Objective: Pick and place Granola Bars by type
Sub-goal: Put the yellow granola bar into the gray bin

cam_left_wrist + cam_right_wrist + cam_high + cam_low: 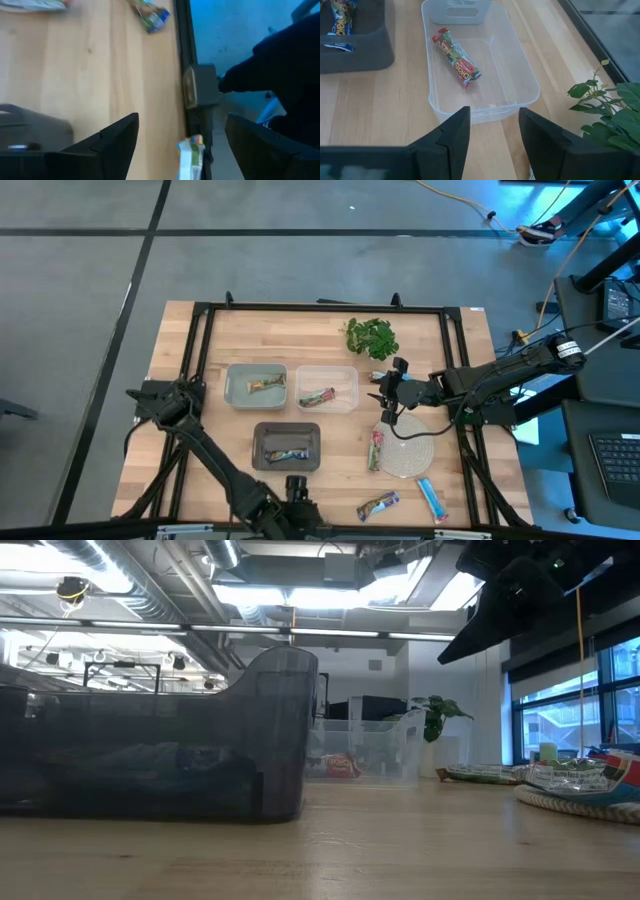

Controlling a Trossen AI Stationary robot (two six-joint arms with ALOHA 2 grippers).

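Observation:
Three bins stand mid-table: a pale green bin (257, 385), a clear bin (326, 390) and a dark grey bin (287, 445), each with one bar in it. The clear bin (480, 70) holds a green-and-red bar (456, 57); the dark bin (355, 45) holds a blue bar (342, 20). Loose bars lie to the right: a green-and-red one (376, 450) on the woven mat's edge, a silver-yellow one (378, 505) and a blue one (432, 500). My right gripper (495, 130) is open above the table, just right of the clear bin. My left gripper (181, 140) is open at the near edge.
A green leafy bunch (372, 337) lies at the far right of the clear bin. The round woven mat (410, 455) sits under my right arm. A black frame (200, 315) rims the table. Bare wood shows left of the bins.

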